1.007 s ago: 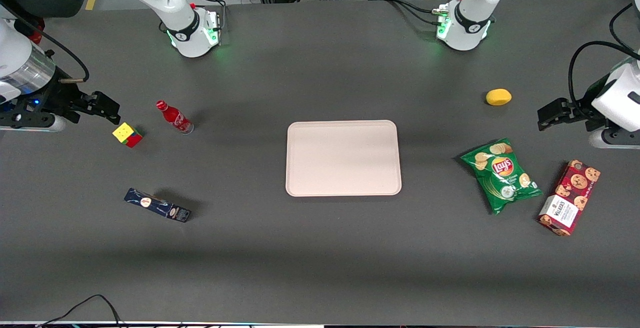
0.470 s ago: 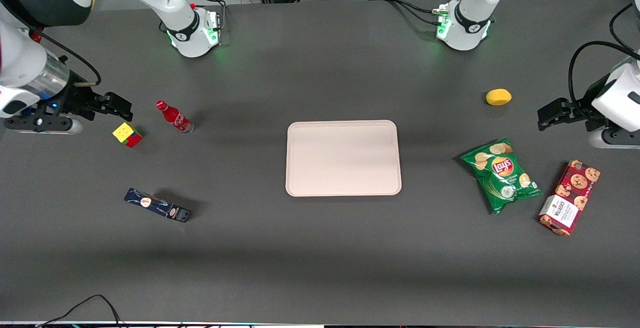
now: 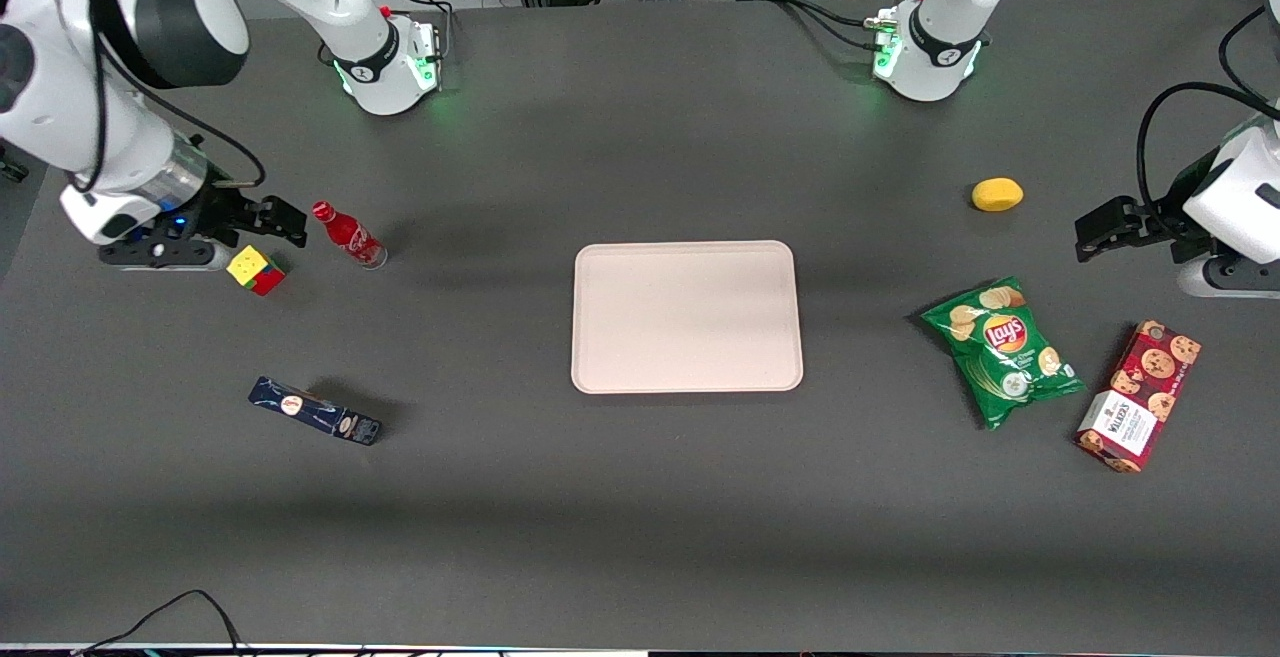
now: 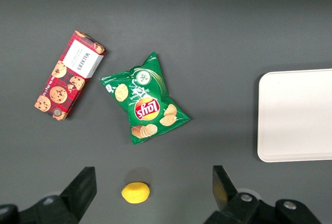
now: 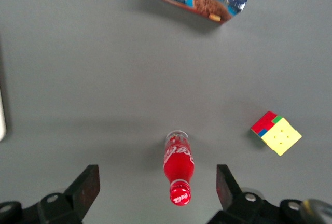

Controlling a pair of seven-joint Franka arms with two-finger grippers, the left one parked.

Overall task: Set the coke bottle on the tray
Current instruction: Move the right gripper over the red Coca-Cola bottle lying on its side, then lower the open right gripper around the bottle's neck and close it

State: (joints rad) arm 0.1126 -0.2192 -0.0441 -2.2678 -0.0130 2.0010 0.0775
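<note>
Coke bottle (image 3: pixel 349 233) upright between spread end effector (image 3: pixel 293 221) fingers, puzzle cube (image 3: pixel 254 269) beside, tray (image 3: pixel 686 317) well apart.

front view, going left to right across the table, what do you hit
gripper → puzzle cube → dark blue box → coke bottle → tray → lemon → chips bag → cookie box

Even overhead light, soft shadows, sharp focus, no glare.

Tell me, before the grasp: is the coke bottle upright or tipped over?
Upright: the coke bottle stands on its clear base, cap up, between the open tool fingers.
</note>
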